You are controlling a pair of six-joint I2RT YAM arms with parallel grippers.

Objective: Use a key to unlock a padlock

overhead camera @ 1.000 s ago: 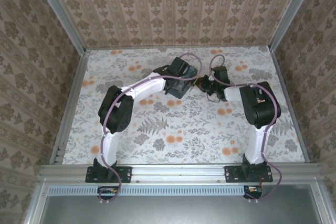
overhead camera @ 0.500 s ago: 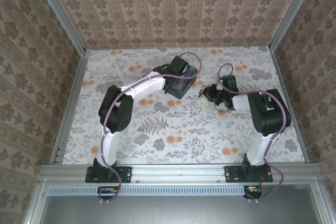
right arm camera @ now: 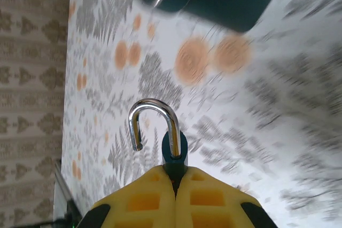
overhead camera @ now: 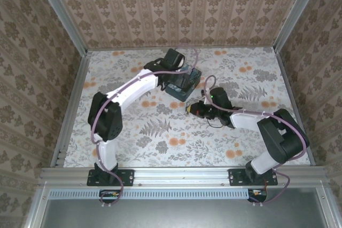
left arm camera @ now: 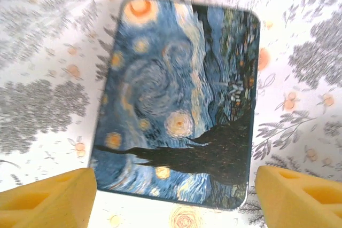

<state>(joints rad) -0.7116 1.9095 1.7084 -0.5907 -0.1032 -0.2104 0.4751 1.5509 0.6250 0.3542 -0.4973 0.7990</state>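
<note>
Right pincer [right arm camera: 175, 174] clamps the padlock [right arm camera: 174, 150], which juts out ahead; left pincer [left arm camera: 173, 198] gapes wide, empty.

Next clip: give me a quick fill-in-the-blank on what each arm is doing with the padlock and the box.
1. The right jaws are shut on the padlock, whose shackle is ___.
2. The left jaws stand ___ above the box.
3. The box's painted lid is ___.
Missing words: open; open; closed.
</note>
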